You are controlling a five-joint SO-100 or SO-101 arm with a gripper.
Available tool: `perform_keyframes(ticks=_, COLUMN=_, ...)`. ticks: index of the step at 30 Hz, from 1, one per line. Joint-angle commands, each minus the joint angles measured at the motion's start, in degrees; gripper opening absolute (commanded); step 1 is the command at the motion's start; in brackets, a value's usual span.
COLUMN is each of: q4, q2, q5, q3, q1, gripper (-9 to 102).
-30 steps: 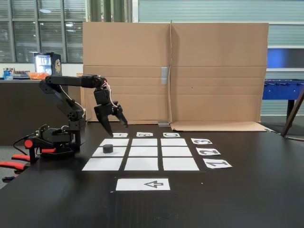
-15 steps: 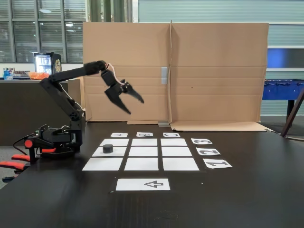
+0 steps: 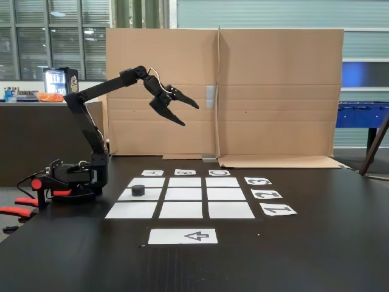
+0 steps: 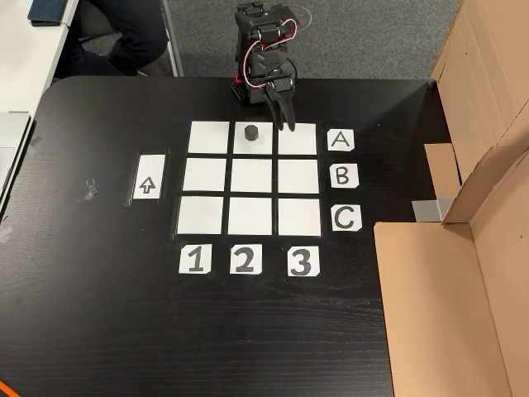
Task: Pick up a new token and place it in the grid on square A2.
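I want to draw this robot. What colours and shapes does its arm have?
The arm is all black, built of chunky jointed links on a black base with red-orange parts. Thin red and white cables loop near the wrist. The end effector has two pointed black fingers, like a beak.

Soft, even room light is falling on everything from above. In the fixed view the black counter (image 3: pixel 316 243) is shining a little. The white grid (image 3: pixel 180 194) is looking very bright against the dark top. The windows (image 3: pixel 45 36) far behind are looking dim and a bit soft. In the other view the light is flat, and shadows under things are staying faint. The token (image 4: pixel 252 131) is looking sharp there. The cardboard (image 4: pixel 488 99) at the right edge is looking sharp too. Nothing is looking blurry or bent at the edges.
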Motion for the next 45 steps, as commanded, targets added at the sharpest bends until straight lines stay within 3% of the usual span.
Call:
perform_keyframes(ticks=1, q4=-2.55, q2=-0.09, q5=3.78, q3=-2.29, q1=-0.70, gripper=31)
perform_keyframes(ticks=15, q4=-4.83, q2=0.00, q5=9.84, q3=-1.85, q1=2.11, gripper=31)
perform_keyframes(ticks=45, q4=-1.41, q2=8.35, q5=11.25, q3=-2.20, q1=0.70, gripper=31)
